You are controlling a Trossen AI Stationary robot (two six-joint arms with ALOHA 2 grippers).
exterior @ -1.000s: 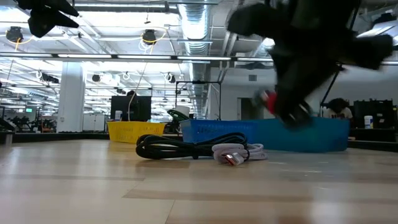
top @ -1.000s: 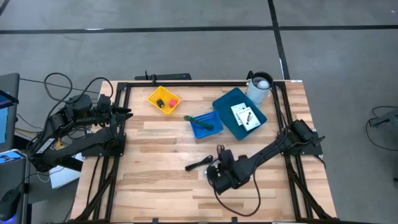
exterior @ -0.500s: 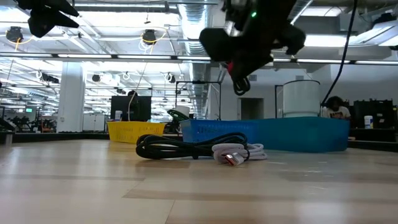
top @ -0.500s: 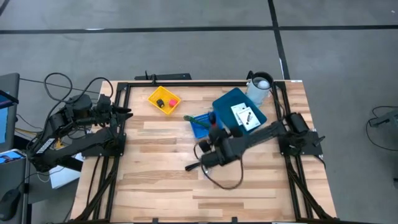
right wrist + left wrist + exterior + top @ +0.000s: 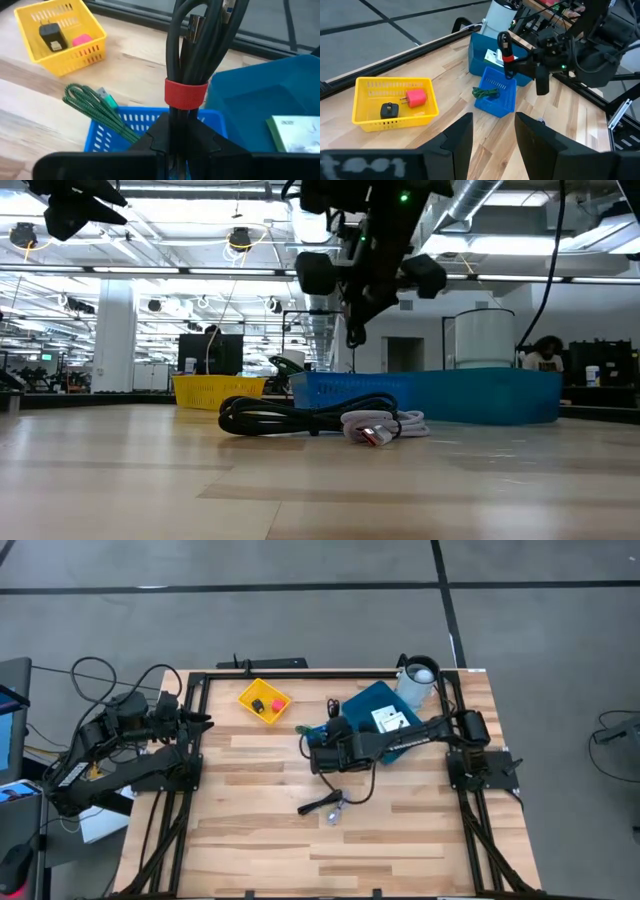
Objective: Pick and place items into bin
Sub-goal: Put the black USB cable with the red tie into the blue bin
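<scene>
My right gripper (image 5: pixel 325 735) hovers over the small blue basket (image 5: pixel 495 90), shut on a black cable bundle (image 5: pixel 197 45) tied with a red band (image 5: pixel 186 93). A green cord (image 5: pixel 95 105) lies in that basket. Beside it, white cards (image 5: pixel 392 720) lie in the large blue bin (image 5: pixel 370 700). The yellow basket (image 5: pixel 263 700) holds a red block (image 5: pixel 415 97) and a black piece (image 5: pixel 389 110). My left gripper (image 5: pixel 492 122) waits open at the table's left edge. My right gripper pinches the cable bundle between its two fingers just below the red band (image 5: pixel 180 112). The fingers reach in from the table's right, lying across the strands. The bundle stands up from the fingers, lifted clear above the blue basket.
A second coiled black and white cable (image 5: pixel 325 805) lies on the wood toward the near side, also in the low view (image 5: pixel 310 418). A white cylinder (image 5: pixel 418 680) stands at the far right corner. Bare wood stretches across the table's near half and left.
My right gripper has carried the black bundle up off the near part of the table and toward the far edge and left, ending over the small blue basket. The other cable stays where it lay.
</scene>
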